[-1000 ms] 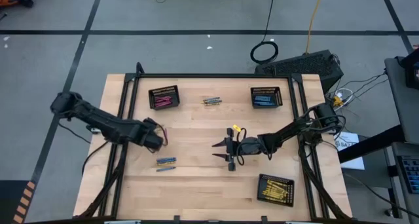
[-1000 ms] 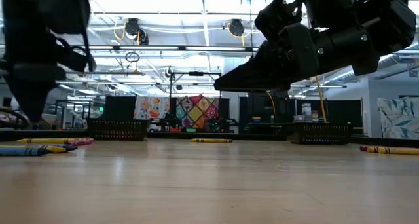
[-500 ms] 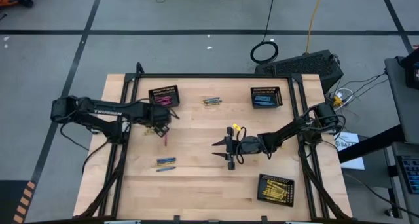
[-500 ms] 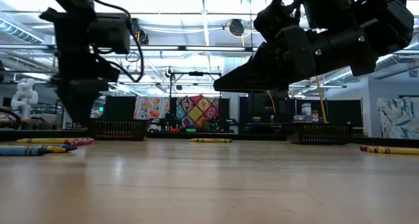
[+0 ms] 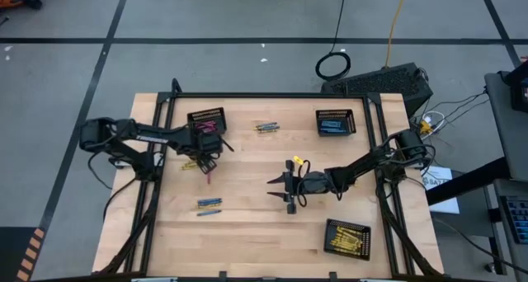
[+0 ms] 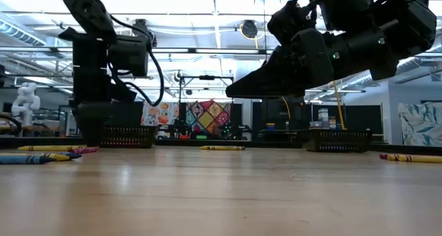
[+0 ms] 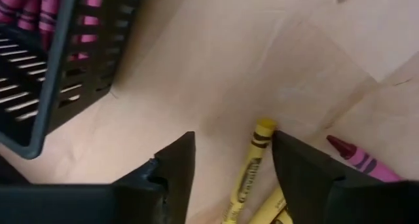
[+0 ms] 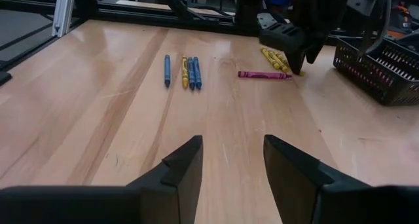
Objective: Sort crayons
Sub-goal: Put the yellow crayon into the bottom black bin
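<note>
My left gripper [image 5: 207,152] is open and empty beside the near side of a black mesh basket of pink crayons [image 5: 206,122]. In the left wrist view its fingers [image 7: 232,145] stand apart above a yellow crayon [image 7: 251,175] lying flat on the table, with a pink crayon [image 7: 355,158] beside it. My right gripper [image 5: 280,195] is open and empty above the table's middle, and it also shows in the low view [image 6: 276,84]. A few blue and yellow crayons [image 8: 182,71] lie flat near the table's left side.
A basket of blue crayons [image 5: 335,122] stands at the far right and a basket of yellow crayons [image 5: 347,237] at the near right. Loose crayons lie at the far middle [image 5: 266,127].
My left gripper has gone toward the table's far edge and a little to the right, from beside the loose pink crayon up to the pink basket. This uncovered the yellow crayons lying there. My right arm has kept still.
</note>
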